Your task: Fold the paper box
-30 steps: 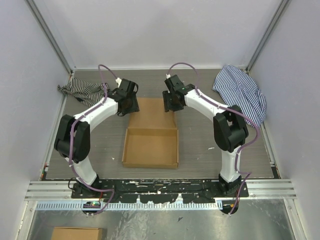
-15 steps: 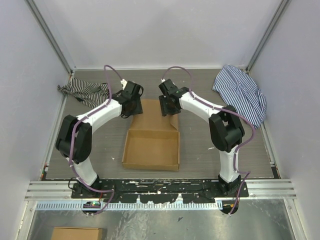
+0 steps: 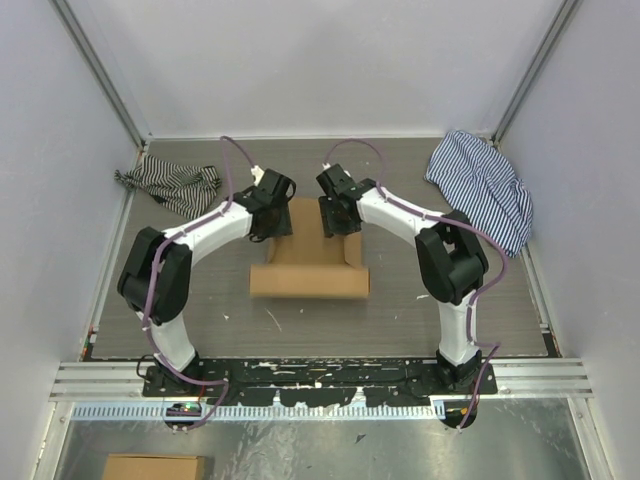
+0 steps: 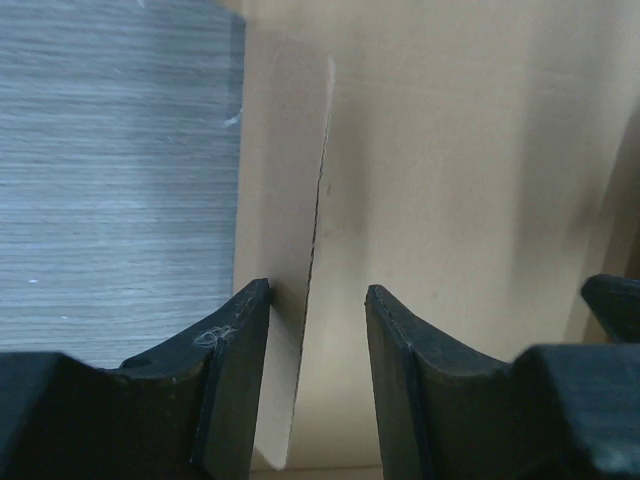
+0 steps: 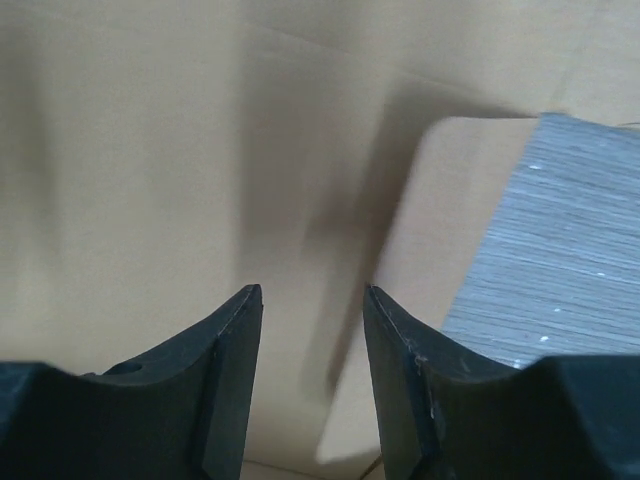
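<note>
Left wrist view is showing my left hand [image 4: 318,385] half open, gripping nothing; right hand [image 5: 312,375] is gaping likewise; I'm judging the paper box [image 4: 450,200] light, stiff, creasable; I'm favouring its flap edges.

A robotics lab test cell is showing here. Plain pale panel walls [image 3: 330,60] in aluminium framing [image 3: 100,70] are enclosing a grey wood-grain tabletop [image 3: 400,310]. A left arm [image 3: 150,280] and a right arm [image 3: 455,265], white and black, are standing bolted to a black base plate [image 3: 320,375] on metal rails [image 3: 100,378].
</note>
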You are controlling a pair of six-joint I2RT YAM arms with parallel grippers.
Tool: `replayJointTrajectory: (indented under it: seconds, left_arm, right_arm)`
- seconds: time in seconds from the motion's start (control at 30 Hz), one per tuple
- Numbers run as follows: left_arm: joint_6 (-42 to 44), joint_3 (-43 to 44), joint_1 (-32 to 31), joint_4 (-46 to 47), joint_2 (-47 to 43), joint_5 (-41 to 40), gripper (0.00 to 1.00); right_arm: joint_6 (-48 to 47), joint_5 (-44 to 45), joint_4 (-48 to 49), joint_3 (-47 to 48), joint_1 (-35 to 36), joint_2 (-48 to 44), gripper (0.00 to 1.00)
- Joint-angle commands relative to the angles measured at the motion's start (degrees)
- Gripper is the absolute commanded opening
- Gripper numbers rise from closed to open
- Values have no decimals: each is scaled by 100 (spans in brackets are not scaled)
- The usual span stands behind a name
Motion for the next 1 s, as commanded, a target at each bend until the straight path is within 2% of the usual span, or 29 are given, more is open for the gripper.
replayJointTrajectory:
  seconds: [0.0, 0.33, 0.47, 0.57, 0.73, 0.97]
  left_arm:
    - [-248, -87, -254, 435, 114, 545, 49]
    - [108, 203, -248, -204, -223, -349, 50]
    - [268, 192, -248, -364, -463, -810, 52]
    - [336, 159, -249, -318, -704, -810, 52]
    - [308, 143, -250, -326, -914, -751, 53]
    - [244, 38, -249, -384, -1193, -717, 53]
  right_arm:
    - [292, -533, 482, -3, 296, 36, 50]
    - [328, 37, 169, 288, 301, -219, 48]
    - [415, 367, 68, 195, 298, -434, 47]
    - [477, 526, 61, 5, 301, -743, 47]
    - [588, 921, 421, -746, 305, -1634, 46]
    - [767, 596, 427, -1907, 369, -3295, 47]
